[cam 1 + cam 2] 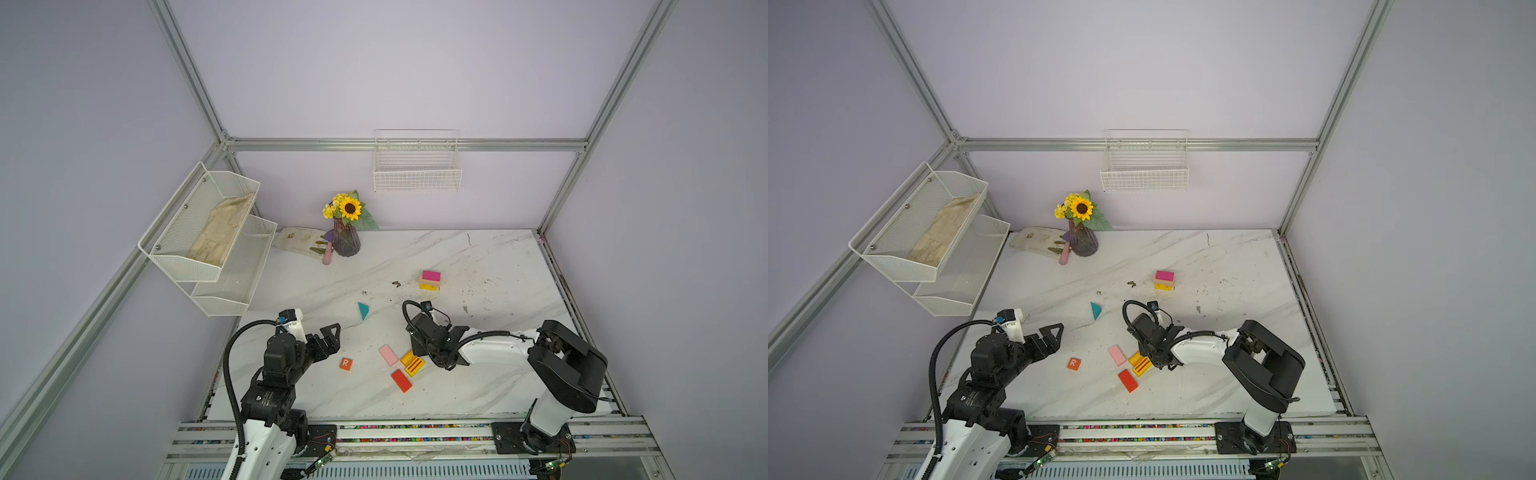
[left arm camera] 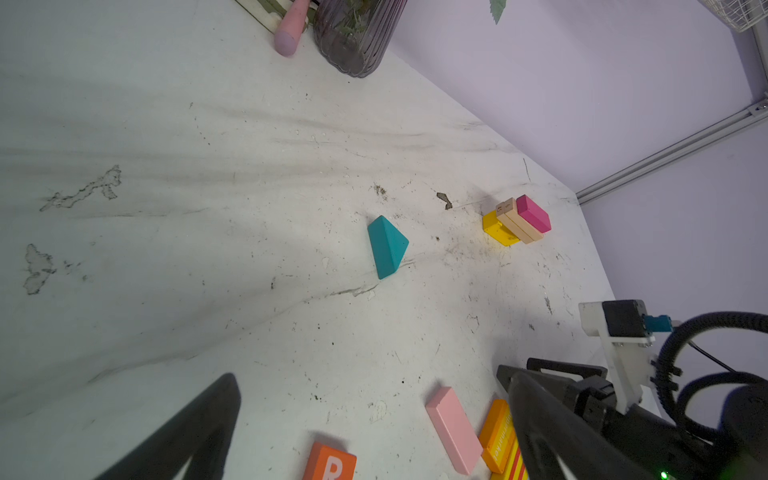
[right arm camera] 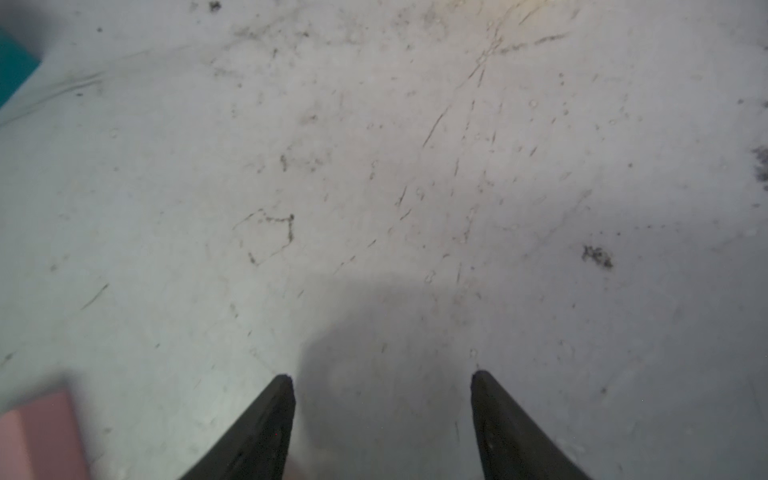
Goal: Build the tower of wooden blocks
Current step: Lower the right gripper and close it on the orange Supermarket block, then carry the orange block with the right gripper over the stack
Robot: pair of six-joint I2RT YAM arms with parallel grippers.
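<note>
Starting wide: the marble bench (image 1: 478, 257) is scuffed and speckled, with a vase of sunflowers (image 1: 346, 243) at its far left edge by the wall.

My left hand (image 1: 329, 338) hangs over the near left of the bench, fingers spread as wide as they go and holding nothing. The left wrist view shows only bench and loose pieces between them.

My right hand (image 3: 382, 376) is down low, near the middle of the bench. Its two fingers are parted with bare, scratched bench between them, so there's nothing in its grip. In both top views its wrist covers part of the yellow pieces, and I can't tell whether it touches them.

The tower (image 1: 430, 281) stands well beyond my right hand, toward the back. It has a yellow block (image 1: 428, 287) at the base, tan wood in the middle and a magenta block (image 1: 431, 275) on top.

The rest of the wood blocks lie loose. A red slab (image 1: 401, 380) lies flat nearest the front edge, and a pink slab (image 1: 388, 355) is just beyond it. Beside those, striped yellow slabs (image 1: 414, 366) are partly under my right wrist. The teal triangle (image 1: 363, 310) lies on its own between my two hands, farther back. Smallest of all, the orange R cube (image 1: 345, 364) sits letter up, near my left hand but clear of it.
</note>
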